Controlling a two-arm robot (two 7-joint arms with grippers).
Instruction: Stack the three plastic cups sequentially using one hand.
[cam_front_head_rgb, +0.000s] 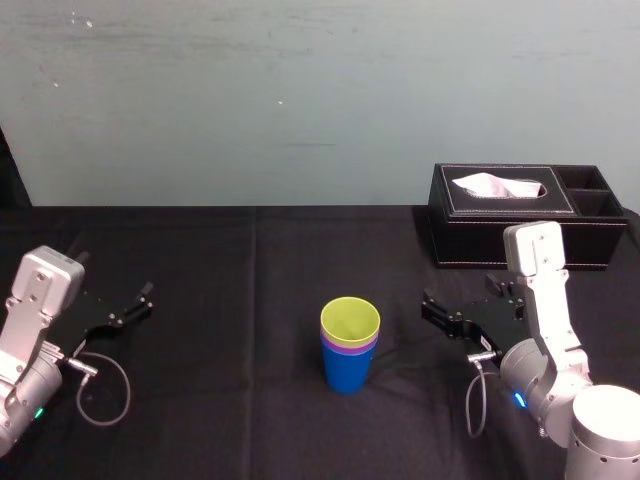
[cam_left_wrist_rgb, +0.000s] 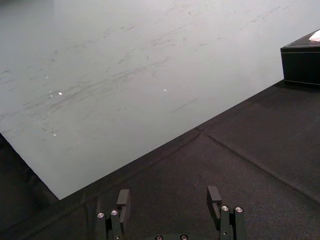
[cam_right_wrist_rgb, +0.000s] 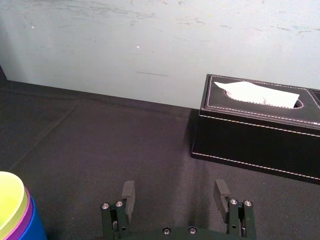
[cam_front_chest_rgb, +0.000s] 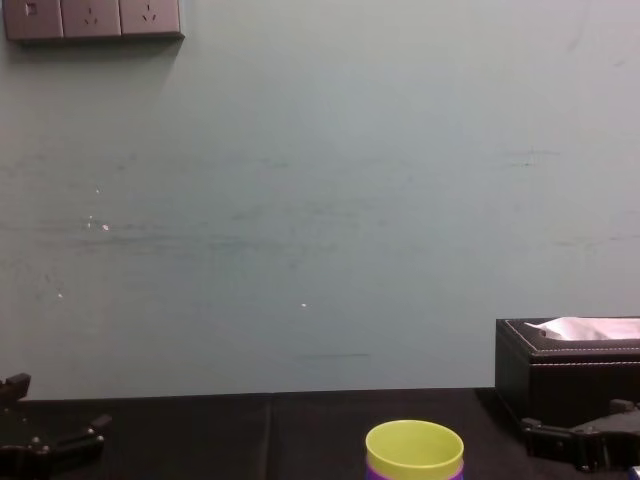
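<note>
cups: we find the three cups (cam_front_head_rgb: 350, 345) nested at frame centre (blue lowest, yellow-green topmost) | right gripper (cam_front_head_rgb: 432, 308) just right of them, jaws wide, empty | left gripper (cam_front_head_rgb: 142, 301) lower left, likewise wide | risk: any sideways sweep could topple our stack

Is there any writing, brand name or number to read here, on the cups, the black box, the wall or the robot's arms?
No text can be read anywhere.
stacked cups: plain plastic, no print.
tissue box: pale stitching only, no brand.
wall sockets: no legible marking.
left gripper and right gripper: bare black fingers, no readable label.
</note>
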